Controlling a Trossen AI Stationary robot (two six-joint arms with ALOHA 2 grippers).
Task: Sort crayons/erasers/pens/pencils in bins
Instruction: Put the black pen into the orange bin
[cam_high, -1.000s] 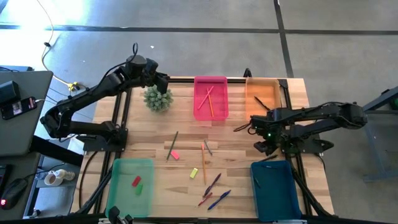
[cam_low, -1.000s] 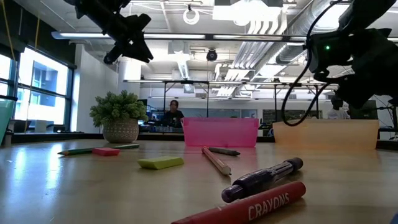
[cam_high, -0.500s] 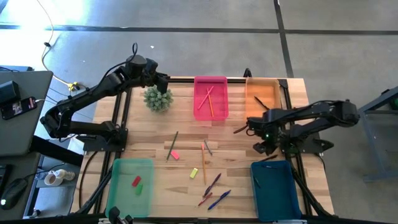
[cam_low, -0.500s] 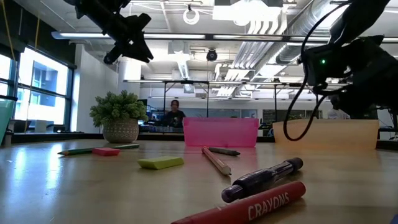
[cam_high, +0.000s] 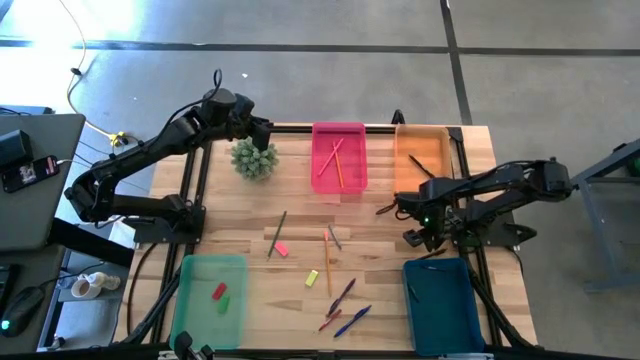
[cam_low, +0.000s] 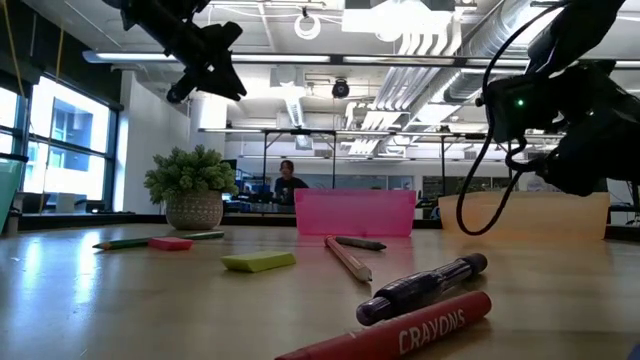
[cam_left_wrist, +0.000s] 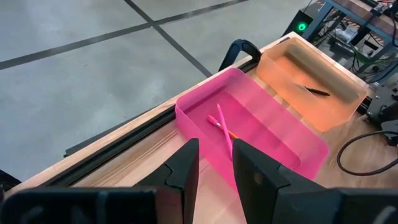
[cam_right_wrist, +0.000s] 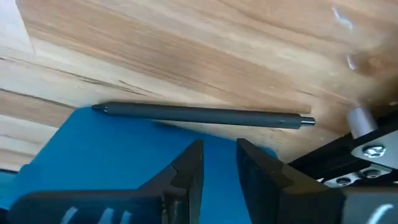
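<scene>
Grippers: left gripper (cam_left_wrist: 214, 163) nearly closed, empty, left of pink bin (cam_high: 339, 158) | right gripper (cam_right_wrist: 219, 163) nearly closed, empty, over teal bin (cam_high: 441, 302) at 5 o'clock | erasers (cam_high: 281, 250) mid-worktop (cam_high: 300, 235)

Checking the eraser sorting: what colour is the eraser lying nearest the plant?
Pink-red; the eraser shows best in the high view.
</scene>
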